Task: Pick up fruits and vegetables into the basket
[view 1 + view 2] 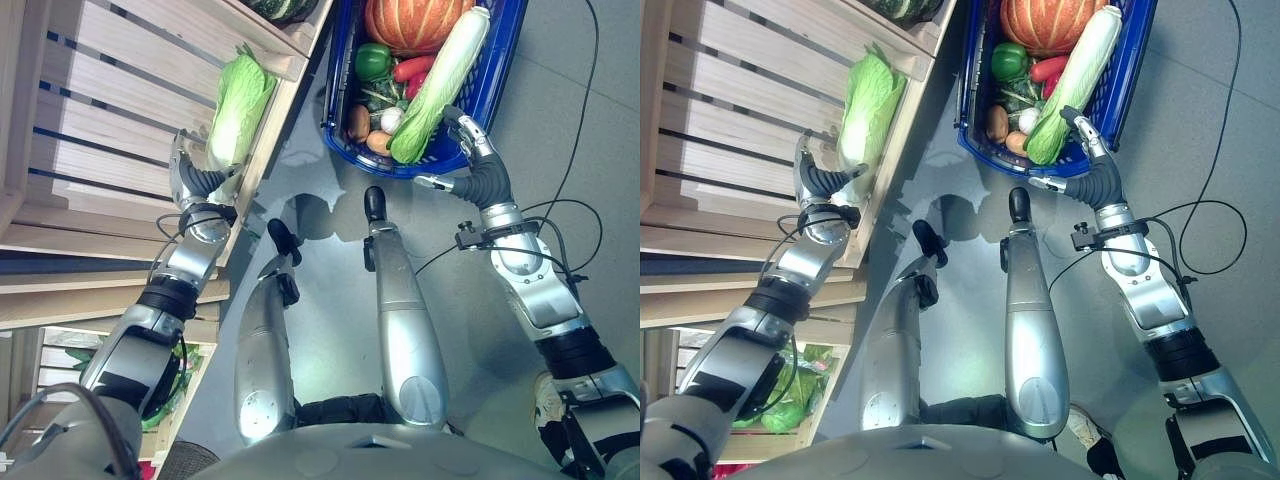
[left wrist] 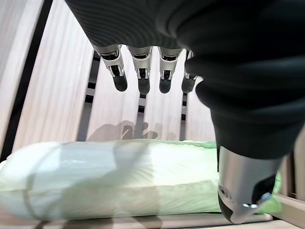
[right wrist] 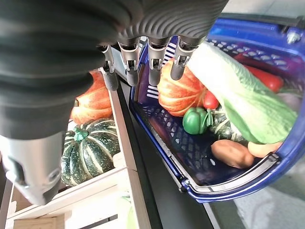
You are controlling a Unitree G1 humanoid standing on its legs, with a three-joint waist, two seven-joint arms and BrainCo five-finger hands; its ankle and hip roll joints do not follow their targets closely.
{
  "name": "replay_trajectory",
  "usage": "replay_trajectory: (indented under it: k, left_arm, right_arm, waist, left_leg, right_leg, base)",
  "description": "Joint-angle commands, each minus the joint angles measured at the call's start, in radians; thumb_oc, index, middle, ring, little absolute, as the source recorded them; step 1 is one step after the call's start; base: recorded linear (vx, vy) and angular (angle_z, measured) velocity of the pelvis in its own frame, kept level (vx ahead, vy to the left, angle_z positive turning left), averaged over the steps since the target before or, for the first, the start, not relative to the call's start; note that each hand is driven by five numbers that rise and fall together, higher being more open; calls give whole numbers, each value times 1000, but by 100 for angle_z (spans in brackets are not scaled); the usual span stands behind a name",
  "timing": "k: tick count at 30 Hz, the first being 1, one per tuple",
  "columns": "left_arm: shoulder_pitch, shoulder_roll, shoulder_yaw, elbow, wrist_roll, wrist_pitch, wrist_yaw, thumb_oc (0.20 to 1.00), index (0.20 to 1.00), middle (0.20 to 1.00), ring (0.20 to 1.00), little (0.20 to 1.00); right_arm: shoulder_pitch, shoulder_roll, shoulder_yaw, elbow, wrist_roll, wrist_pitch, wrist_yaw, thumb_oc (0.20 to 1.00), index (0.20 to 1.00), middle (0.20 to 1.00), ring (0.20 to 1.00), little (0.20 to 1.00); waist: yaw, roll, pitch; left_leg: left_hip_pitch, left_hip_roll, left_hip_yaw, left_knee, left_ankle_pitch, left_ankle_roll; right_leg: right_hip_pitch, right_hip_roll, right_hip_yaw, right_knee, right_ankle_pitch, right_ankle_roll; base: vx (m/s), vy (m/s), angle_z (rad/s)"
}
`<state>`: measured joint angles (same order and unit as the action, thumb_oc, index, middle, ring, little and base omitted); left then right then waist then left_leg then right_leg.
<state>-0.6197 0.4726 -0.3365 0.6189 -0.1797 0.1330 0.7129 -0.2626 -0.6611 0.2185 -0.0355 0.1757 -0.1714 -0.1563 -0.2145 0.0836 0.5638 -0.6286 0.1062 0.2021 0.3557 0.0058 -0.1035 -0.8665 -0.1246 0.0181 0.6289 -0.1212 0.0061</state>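
A pale green napa cabbage (image 1: 240,105) lies on the slatted wooden shelf (image 1: 100,110) at the left. My left hand (image 1: 195,180) is open at its near end, straight fingers (image 2: 119,81) spread over the slats beside the cabbage (image 2: 119,176) and the thumb over it, not closed on it. The blue basket (image 1: 497,70) stands on the floor at the right. It holds an orange pumpkin (image 1: 415,20), a long cabbage (image 1: 440,80), a green pepper (image 1: 373,60), a red pepper (image 1: 412,68) and a potato (image 1: 358,122). My right hand (image 1: 478,165) is open and empty at the basket's near rim (image 3: 224,188).
A dark green striped squash (image 3: 90,148) and another orange pumpkin (image 3: 90,100) sit in the wooden crate beside the basket. Leafy greens (image 1: 790,410) lie on a lower shelf level at the bottom left. Grey floor (image 1: 590,120) lies right of the basket.
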Motion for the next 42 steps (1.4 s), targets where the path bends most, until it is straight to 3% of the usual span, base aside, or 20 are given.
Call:
replay_trajectory:
  k: [1, 5, 20, 42]
  left_arm:
    - [30, 10, 59, 38, -50, -5, 19, 1000, 1000, 1000, 1000, 1000]
    - [-20, 30, 75, 137, -113, 27, 19, 1000, 1000, 1000, 1000, 1000]
    - [-101, 99, 59, 314, -140, 90, -55, 1000, 1000, 1000, 1000, 1000]
    - [-142, 75, 4, 506, -141, 196, -95, 1000, 1000, 1000, 1000, 1000]
  right_arm:
    - [43, -3, 17, -72, 12, -7, 36, 1000, 1000, 1000, 1000, 1000]
    - [49, -1, 39, -69, 53, 39, 45, 1000, 1000, 1000, 1000, 1000]
    - [70, 7, 58, -93, 129, 77, 24, 1000, 1000, 1000, 1000, 1000]
    - [59, 25, 83, -54, 197, 64, -17, 1000, 1000, 1000, 1000, 1000]
  waist:
    - [-21, -13, -44]
    - [-39, -20, -44]
    - [-70, -36, -44]
    - [-83, -58, -44]
  left_leg:
    - [-34, -3, -8, 46, -65, 12]
    - [-32, 0, 0, 48, -65, 9]
    - [-71, 11, 14, 75, -78, 12]
    - [-118, 23, 26, 88, -86, 18]
  right_leg:
    - [34, 46, -31, 27, -104, 45]
    - [33, 51, -21, 25, -107, 39]
    - [-6, 72, -1, 34, -107, 26]
    - [-48, 85, 2, 11, -85, 24]
  base:
    - [17, 36, -6]
    - [22, 35, -3]
    - [15, 8, -6]
    - [0, -2, -2]
